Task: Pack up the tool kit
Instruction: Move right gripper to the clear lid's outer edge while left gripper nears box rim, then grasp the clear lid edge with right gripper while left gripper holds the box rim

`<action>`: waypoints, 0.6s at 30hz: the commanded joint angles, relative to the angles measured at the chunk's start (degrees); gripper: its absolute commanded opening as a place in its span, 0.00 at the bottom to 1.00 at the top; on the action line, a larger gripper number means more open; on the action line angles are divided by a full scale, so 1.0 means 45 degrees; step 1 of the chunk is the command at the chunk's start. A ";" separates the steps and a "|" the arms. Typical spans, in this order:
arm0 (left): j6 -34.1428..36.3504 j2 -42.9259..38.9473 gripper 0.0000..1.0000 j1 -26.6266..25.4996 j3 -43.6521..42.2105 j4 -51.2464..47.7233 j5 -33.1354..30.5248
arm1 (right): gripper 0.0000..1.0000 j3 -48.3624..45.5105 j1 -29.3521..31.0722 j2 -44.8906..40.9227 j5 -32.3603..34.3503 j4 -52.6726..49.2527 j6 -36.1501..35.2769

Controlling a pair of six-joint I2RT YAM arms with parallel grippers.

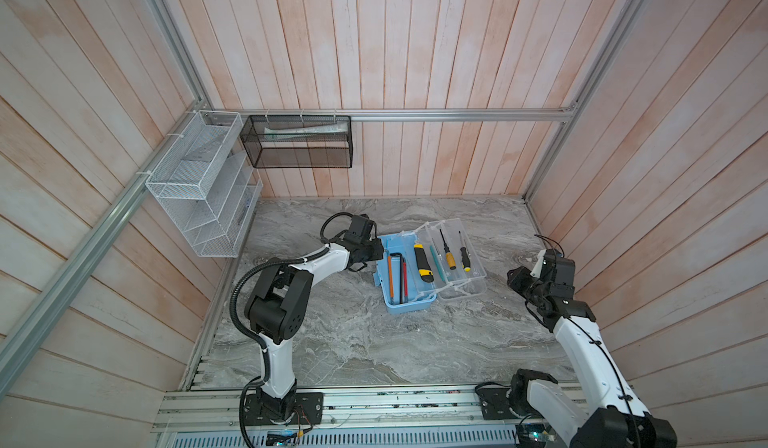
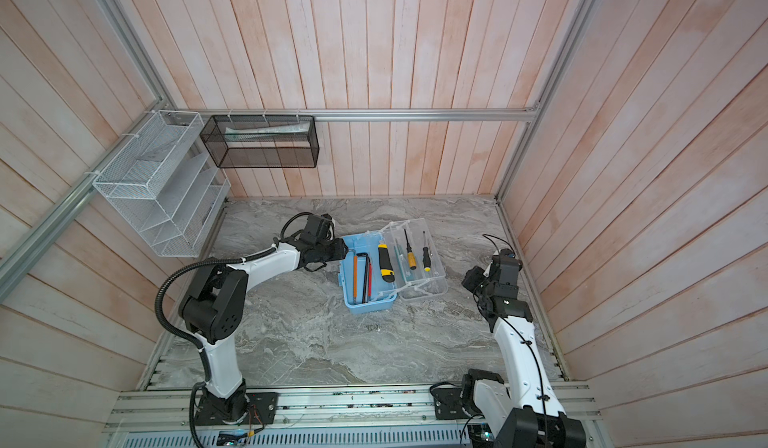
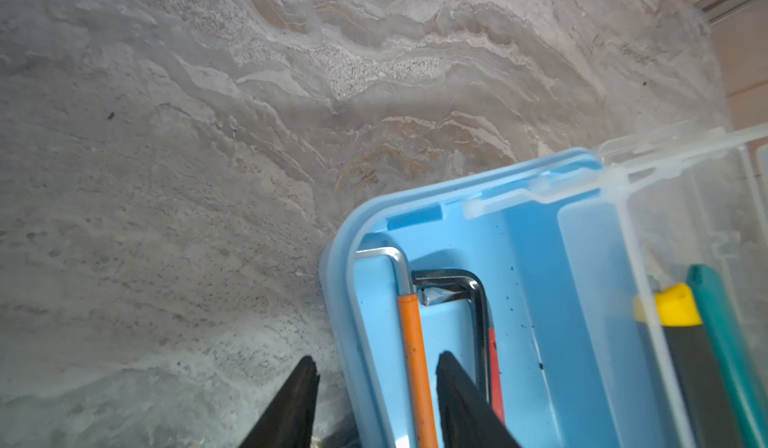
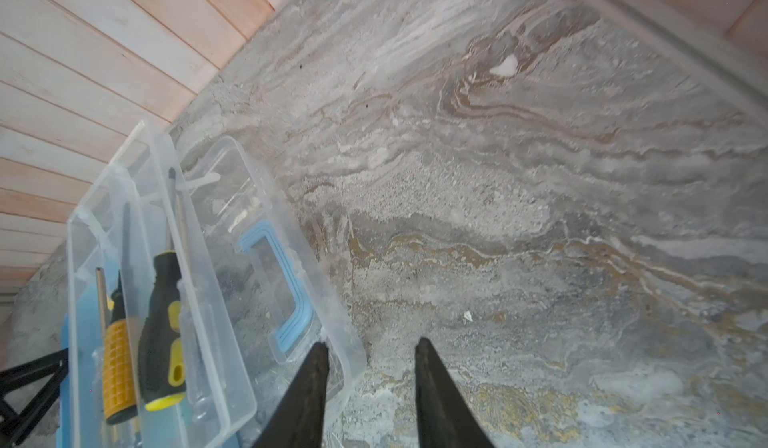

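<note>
- The tool kit (image 1: 409, 303) sits open at mid-surface, slightly toward the far side. Its base is light blue, with the long side running near to far.
- Its clear lid (image 1: 469, 288) lies flat to the right on the grey marbled surface (image 1: 353, 342). You can see the light-blue handle (image 4: 297, 300) through the plastic.
- A clear tray (image 1: 477, 267) over the right half holds two screwdrivers (image 1: 448, 254).
- In the base you have an orange-sleeved hex key (image 3: 411, 342), a black hex key (image 3: 478, 296) and a red-sleeved one (image 3: 494, 354).
- Left jaws are released and straddle the kit's left wall at its far-left corner. One finger (image 3: 299, 396) is outside the wall, and the orange-sleeved hex key lies between the two. There is a gap at the wall, so nothing is gripped.
- Right jaws are released just right of the lid, with only bare surface between them. One tip overlaps the lid's corner in the wrist view, but does not touch it.
- From above, the yellow-black knife (image 1: 424, 261) could be in the tray or the base.
- The left wrist view cuts off the kit's near end.
- In both top views the wrists hide the jaws.
</note>
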 commanded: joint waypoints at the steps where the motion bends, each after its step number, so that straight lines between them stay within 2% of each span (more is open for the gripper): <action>1: 0.0128 0.0268 0.46 -0.0005 0.0517 -0.0084 -0.0164 | 0.33 -0.0708 -0.0076 0.0146 -0.1564 0.1150 0.0519; 7: -0.0021 0.0656 0.37 -0.0028 0.0885 0.0002 0.0130 | 0.32 -0.1741 -0.0054 0.0640 -0.3019 0.2493 0.0800; 18: -0.0201 0.0926 0.24 -0.0140 0.0898 0.0319 0.0588 | 0.32 -0.1970 0.0134 0.2101 -0.3583 0.3595 0.0277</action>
